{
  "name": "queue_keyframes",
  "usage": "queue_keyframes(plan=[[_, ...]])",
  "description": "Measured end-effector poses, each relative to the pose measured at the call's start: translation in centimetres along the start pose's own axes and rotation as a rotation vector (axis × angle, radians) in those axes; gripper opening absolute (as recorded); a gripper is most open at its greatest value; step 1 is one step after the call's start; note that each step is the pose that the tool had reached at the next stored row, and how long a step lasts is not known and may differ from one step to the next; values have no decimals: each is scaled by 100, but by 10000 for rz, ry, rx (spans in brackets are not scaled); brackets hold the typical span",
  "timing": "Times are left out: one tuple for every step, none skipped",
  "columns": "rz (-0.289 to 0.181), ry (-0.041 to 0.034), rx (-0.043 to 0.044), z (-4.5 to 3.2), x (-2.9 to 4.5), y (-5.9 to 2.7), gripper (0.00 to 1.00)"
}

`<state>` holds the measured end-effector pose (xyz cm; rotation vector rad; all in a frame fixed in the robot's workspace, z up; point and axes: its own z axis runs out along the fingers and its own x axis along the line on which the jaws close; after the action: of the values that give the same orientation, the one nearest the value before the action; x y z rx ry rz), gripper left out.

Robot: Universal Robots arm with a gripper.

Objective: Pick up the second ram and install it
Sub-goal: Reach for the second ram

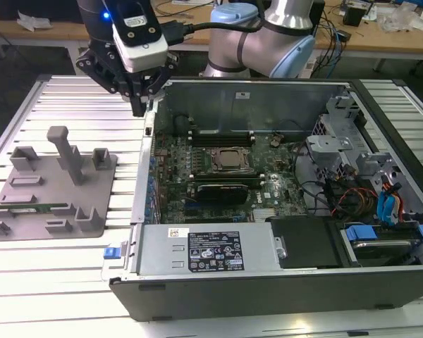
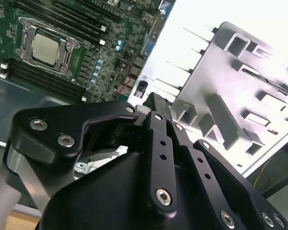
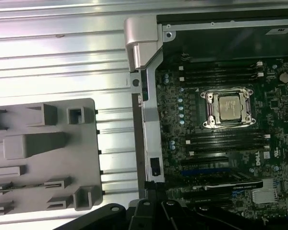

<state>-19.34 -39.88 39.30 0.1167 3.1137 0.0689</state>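
Observation:
The second ram [image 1: 29, 209] is a narrow green stick lying flat near the front of the grey holder tray [image 1: 92, 165], on the exterior view's left. My gripper [image 1: 138, 107] hangs above the back left corner of the open computer case [image 1: 146, 176], between the tray and the motherboard [image 1: 176, 151]. It is well apart from the ram, and its fingers look shut with nothing between them. In the second wrist view the gripper [image 2: 151, 99] points down over the case wall, with the tray [image 2: 216, 72] beside it.
The CPU socket [image 1: 229, 160] has memory slots [image 1: 222, 136] behind it and a black expansion card [image 1: 222, 191] in front. Drive bays and cables [image 1: 366, 190] fill the case's right side. The ribbed metal table [image 1: 63, 98] surrounds the tray. A tall post [image 1: 65, 151] rises from the tray.

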Motion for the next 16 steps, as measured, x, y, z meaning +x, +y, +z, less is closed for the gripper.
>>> queue_keyframes(plan=[[0, 0, 1, -1, 35, -2, 8], [0, -1, 0, -1, 54, -4, 8], [0, 0, 0, -2, 71, -5, 8], [-1, 0, 0, -2, 95, -7, 8], [-1, 0, 0, -3, 114, -9, 8], [-1, 0, 0, -3, 129, -10, 8], [-1, 0, 0, -3, 152, -11, 8], [-1, 0, 0, -3, 165, -12, 8], [0, 0, 0, -4, 180, -13, 8], [0, 0, 0, -3, 195, -15, 8], [0, -1, 0, -3, 218, -16, 8], [0, 0, 0, -4, 235, -17, 8], [-1, 0, 1, -5, 279, -21, 8], [-1, 0, 0, -5, 299, -23, 8], [-1, 1, 0, -5, 317, -24, 8], [-1, 0, 0, -5, 352, -27, 8]])
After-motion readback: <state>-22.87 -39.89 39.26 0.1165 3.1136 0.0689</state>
